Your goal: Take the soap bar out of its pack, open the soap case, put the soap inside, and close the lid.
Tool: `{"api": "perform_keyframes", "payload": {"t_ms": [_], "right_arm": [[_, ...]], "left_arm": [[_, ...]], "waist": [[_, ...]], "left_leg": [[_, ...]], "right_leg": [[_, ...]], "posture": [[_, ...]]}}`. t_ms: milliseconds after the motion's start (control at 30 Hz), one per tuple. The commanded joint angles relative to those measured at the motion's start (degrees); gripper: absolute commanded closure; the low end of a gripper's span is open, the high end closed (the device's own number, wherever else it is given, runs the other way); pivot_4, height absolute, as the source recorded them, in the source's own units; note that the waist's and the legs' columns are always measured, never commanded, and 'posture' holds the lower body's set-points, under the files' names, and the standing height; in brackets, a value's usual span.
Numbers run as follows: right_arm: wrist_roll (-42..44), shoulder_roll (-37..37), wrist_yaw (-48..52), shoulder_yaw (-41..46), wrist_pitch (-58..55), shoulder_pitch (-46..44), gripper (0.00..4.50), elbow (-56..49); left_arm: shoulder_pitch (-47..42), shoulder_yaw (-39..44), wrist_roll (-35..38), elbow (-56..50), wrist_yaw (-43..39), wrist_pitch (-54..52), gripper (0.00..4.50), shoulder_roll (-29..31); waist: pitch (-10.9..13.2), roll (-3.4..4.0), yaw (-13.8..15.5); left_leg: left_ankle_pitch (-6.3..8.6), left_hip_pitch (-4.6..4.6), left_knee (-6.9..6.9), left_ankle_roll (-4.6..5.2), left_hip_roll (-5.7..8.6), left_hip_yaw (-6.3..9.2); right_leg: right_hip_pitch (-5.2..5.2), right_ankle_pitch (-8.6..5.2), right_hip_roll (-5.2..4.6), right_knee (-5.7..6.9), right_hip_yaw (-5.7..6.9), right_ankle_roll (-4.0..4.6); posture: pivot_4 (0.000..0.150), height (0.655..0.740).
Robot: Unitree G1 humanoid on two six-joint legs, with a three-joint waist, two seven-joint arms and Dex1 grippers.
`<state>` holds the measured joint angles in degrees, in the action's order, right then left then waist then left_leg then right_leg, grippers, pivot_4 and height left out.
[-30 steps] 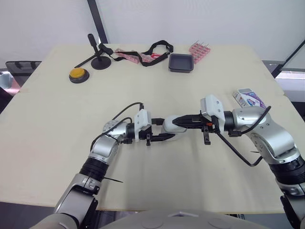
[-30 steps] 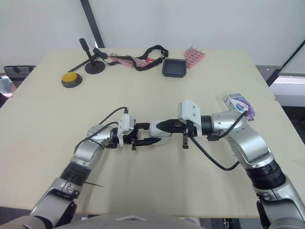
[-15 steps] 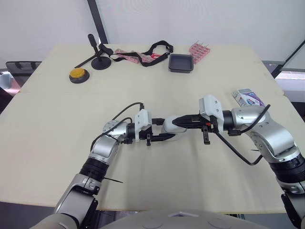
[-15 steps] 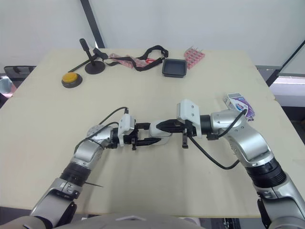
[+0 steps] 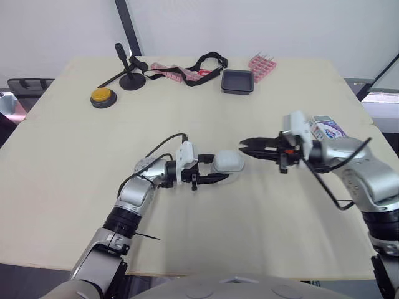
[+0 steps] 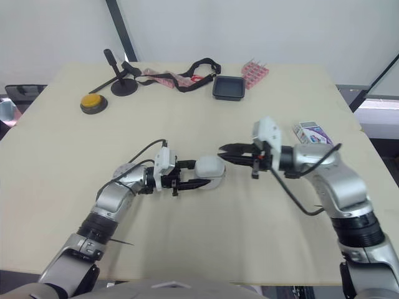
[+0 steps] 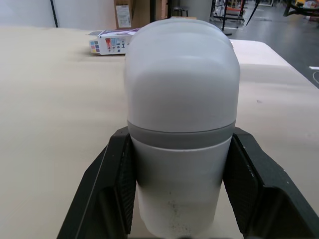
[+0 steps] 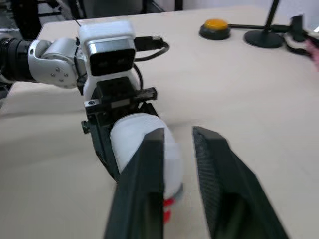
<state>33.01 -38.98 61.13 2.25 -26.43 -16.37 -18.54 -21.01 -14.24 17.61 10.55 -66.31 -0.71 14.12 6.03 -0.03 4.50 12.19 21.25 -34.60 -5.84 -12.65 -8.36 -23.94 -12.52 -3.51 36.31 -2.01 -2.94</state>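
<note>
The right claw has drawn back off the closed soap case, its fingers slightly apart and empty, while the left claw clamps the case.

A pale wooden table spans most of the frame. Toward its upper left edge sits a round yellow button on a dark base. Just to its upper right stands a small black stand with a tilted handle. A black strap loops along the top centre, lying over a flat pink packet. Right of the strap rests a square black tray, and just beyond it, further right, a pink ridged block. A dark pole slants across the white wall behind.
</note>
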Motion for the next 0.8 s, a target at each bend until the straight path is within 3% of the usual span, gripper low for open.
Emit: {"api": "perform_keyframes", "payload": {"t_ms": [33,100,233,367,500,700,800], "right_arm": [[-0.05,-0.99,2.20,3.30,5.56,3.75,2.05,-1.62],[-1.73,-1.32,3.41,3.58,9.31,6.70,1.38,-1.26],[-5.78,-1.36,5.26,2.66,17.30,13.29,0.03,0.54],[-6.63,-0.04,4.74,1.66,19.85,15.21,0.03,1.75],[-6.20,0.70,5.02,1.66,20.93,15.68,0.03,2.99],[-5.75,0.56,6.07,1.54,21.96,16.53,0.03,4.72],[-5.94,0.47,6.27,1.05,21.79,16.63,0.03,5.18]], "left_arm": [[-0.22,1.69,2.47,-3.24,0.68,-4.50,2.60,1.15],[-0.33,1.92,4.36,-5.06,1.01,-9.24,2.60,1.73],[-1.41,3.40,12.50,-10.36,3.33,-28.43,2.60,3.46],[-5.22,8.41,24.51,-11.59,10.08,-53.81,2.60,3.70],[-8.15,11.70,29.83,-9.56,16.30,-70.74,2.60,3.43],[-9.80,14.41,30.98,-5.65,23.08,-84.97,2.60,1.76],[-9.82,14.71,29.49,-4.18,25.66,-86.51,2.60,0.90]], "waist": [[0.00,0.00,0.01],[0.00,0.01,-0.10],[0.01,0.00,0.04],[0.05,0.00,-0.16],[0.05,0.00,-0.30],[0.06,-0.02,-0.18],[0.06,-0.02,-0.06]], "left_leg": [[0.00,0.02,0.04,0.00,0.00,0.00],[0.01,0.04,0.06,0.00,0.00,-0.01],[0.01,0.06,0.07,0.00,0.00,0.01],[0.00,0.09,0.03,0.00,0.03,-0.02],[-0.01,0.06,0.01,0.00,0.05,-0.01],[-0.14,0.17,0.03,-0.25,0.06,0.03],[-0.14,0.15,0.03,-0.26,0.07,0.08]], "right_leg": [[-0.02,0.00,0.00,-0.02,0.01,0.00],[-0.05,0.00,0.00,-0.04,0.01,0.00],[-0.06,-0.02,-0.01,-0.06,0.04,0.03],[-0.09,-0.16,-0.02,-0.08,0.00,0.28],[-0.08,-0.16,-0.01,-0.05,-0.01,0.28],[-0.06,-0.10,-0.01,-0.21,0.03,0.18],[0.01,-0.03,-0.02,-0.27,0.11,0.05]], "posture": [[0.150,0.7400],[0.150,0.7400],[0.150,0.7400],[0.150,0.7400],[0.150,0.7400],[0.150,0.7400],[0.150,0.7400]]}}
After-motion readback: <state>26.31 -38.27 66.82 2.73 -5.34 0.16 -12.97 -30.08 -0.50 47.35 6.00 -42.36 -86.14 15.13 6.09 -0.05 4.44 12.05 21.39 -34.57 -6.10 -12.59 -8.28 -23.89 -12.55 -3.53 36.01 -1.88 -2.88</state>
